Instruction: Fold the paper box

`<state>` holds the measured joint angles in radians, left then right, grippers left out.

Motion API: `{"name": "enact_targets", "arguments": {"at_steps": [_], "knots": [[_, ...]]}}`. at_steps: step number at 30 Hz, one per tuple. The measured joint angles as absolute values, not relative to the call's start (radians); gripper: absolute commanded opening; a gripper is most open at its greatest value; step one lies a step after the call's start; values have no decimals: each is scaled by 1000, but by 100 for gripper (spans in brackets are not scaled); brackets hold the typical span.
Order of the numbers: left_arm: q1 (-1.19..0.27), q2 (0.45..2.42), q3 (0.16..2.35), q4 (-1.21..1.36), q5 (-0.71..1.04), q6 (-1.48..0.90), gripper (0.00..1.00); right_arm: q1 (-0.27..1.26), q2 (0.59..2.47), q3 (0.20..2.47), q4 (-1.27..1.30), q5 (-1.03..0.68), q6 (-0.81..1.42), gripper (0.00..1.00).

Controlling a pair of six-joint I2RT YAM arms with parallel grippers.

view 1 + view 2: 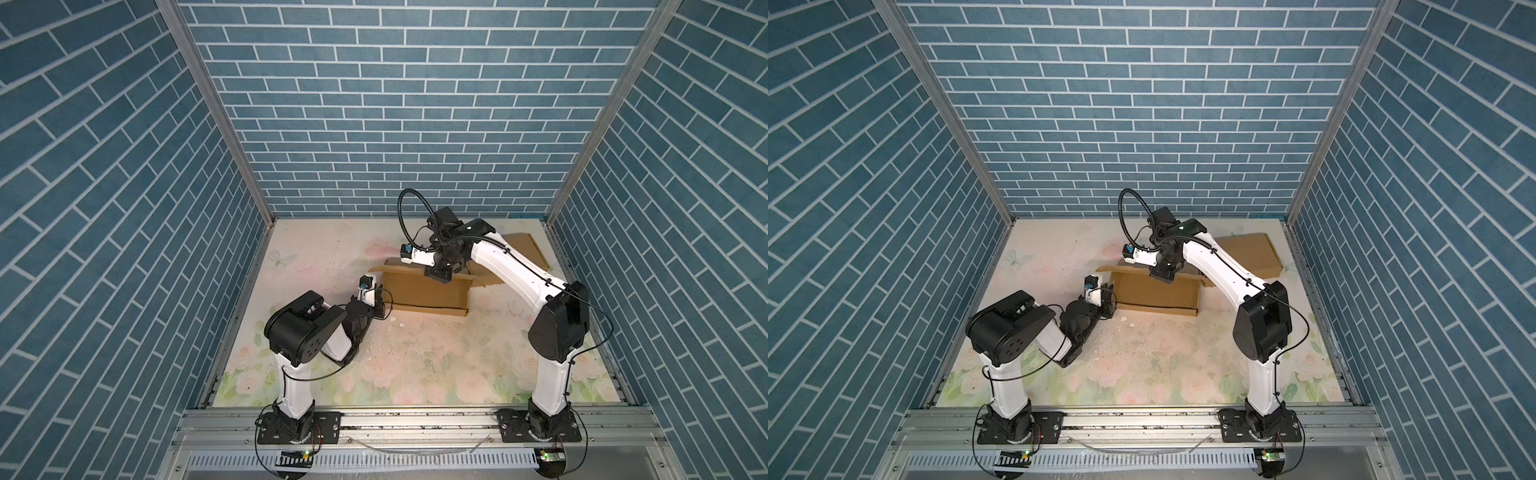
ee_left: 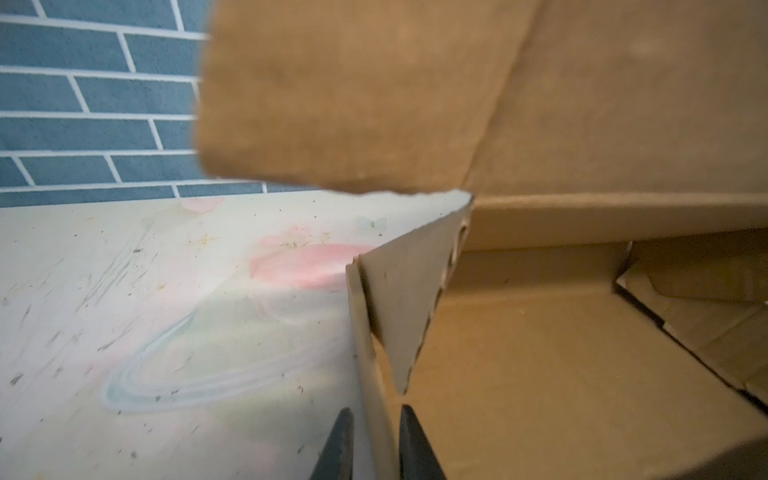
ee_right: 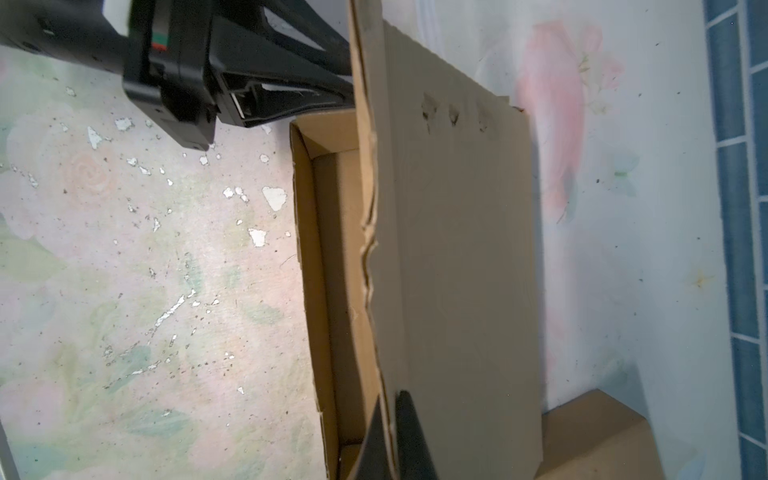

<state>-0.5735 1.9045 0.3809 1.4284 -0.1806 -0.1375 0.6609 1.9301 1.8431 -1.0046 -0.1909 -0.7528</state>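
Paper box (image 1: 424, 293) is set rear-centre on tabletop (image 1: 415, 357), partly formed: walls up, lid panel (image 3: 457, 249) raised, clamped by R tool (image 3: 392, 436), not yet closed. Side wall (image 2: 374, 332) is straddled by L tool (image 2: 376, 440); grip can't be told.

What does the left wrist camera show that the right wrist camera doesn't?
Only the left wrist view shows the left claw with its fingers straddling one side of the box, and a triangular flap just inside it. Only the right wrist view shows the right claw shut on the raised lid, the left claw's black body, and a second box. Both show the open cardboard box, the flowered table and the blue brick wall.
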Motion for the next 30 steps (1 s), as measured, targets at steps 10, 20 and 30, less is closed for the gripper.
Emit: {"name": "enact_targets", "arguments": {"at_steps": [10,20,30], "knots": [[-574,1536,213,1350,-285,-134,30,687,1867,1646,-875,-184,-713,2],[-558,997,279,791,-405,-116,39,722,1804,1428,-679,-144,-678,5],[-510,1181,626,495,-112,-127,37,779,1802,1299,-573,-142,-574,49]]}}
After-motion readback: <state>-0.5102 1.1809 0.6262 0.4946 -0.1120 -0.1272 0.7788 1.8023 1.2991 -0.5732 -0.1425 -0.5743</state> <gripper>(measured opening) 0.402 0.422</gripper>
